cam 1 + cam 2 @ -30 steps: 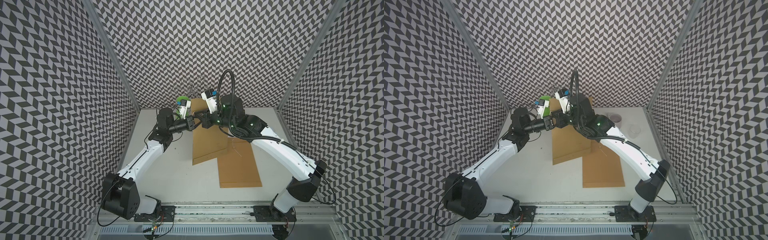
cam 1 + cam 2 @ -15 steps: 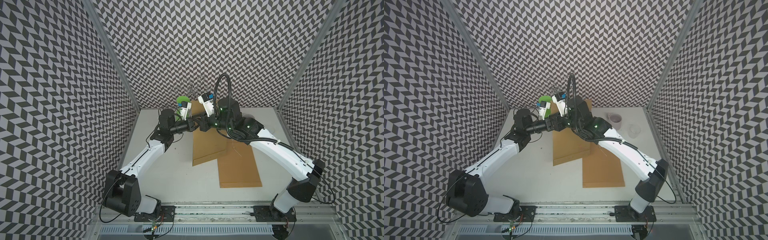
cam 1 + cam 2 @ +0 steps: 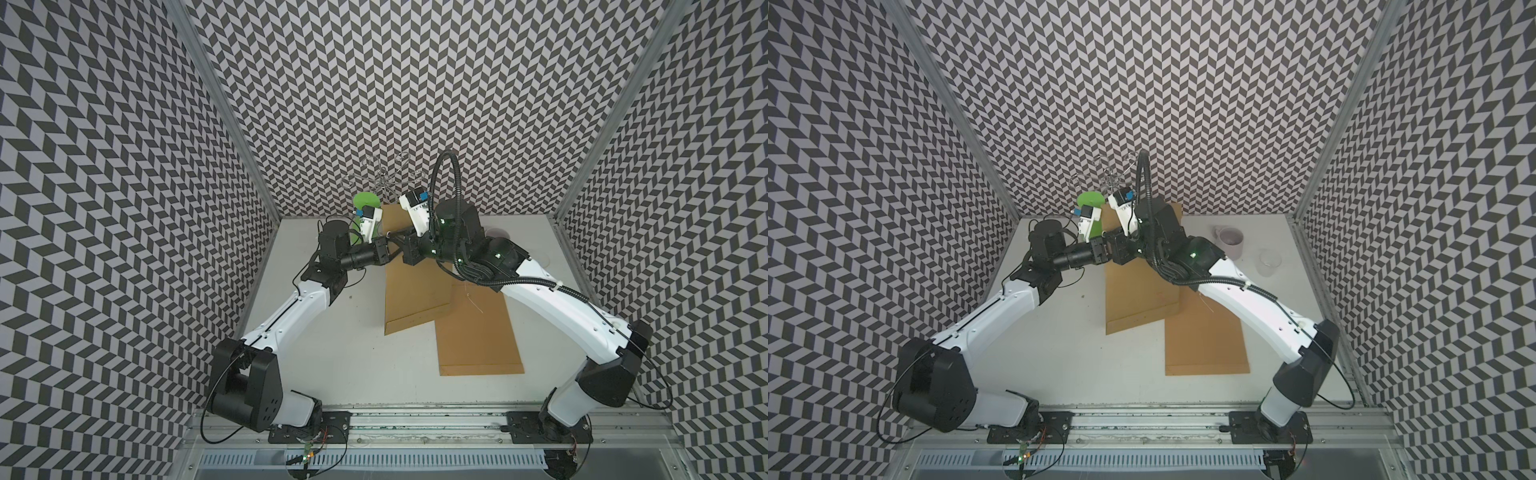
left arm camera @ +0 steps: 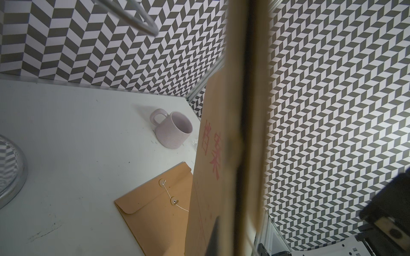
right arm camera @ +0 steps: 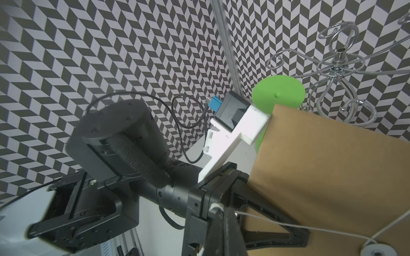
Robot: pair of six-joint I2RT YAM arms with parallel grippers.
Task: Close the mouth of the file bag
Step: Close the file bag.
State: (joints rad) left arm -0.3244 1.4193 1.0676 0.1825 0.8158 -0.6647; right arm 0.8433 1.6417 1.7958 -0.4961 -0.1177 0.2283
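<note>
The file bag (image 3: pixel 415 291) overlaps second envelope (image 3: pixel 478 336); mug (image 3: pixel 1230 243), glass (image 3: pixel 1268 262) behind, rightward

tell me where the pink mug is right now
In a top view the pale pink mug stands upright near the back wall on the robot's right side, beside a clear glass and just beyond the right arm.

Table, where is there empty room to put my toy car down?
Biggest bare patch: table between the left arm and the file bag, down to the front rail. Crowded: the back, where left tool and right tool meet at that bag, by the green stand and wire rack; mug and glass sit back right.
</note>
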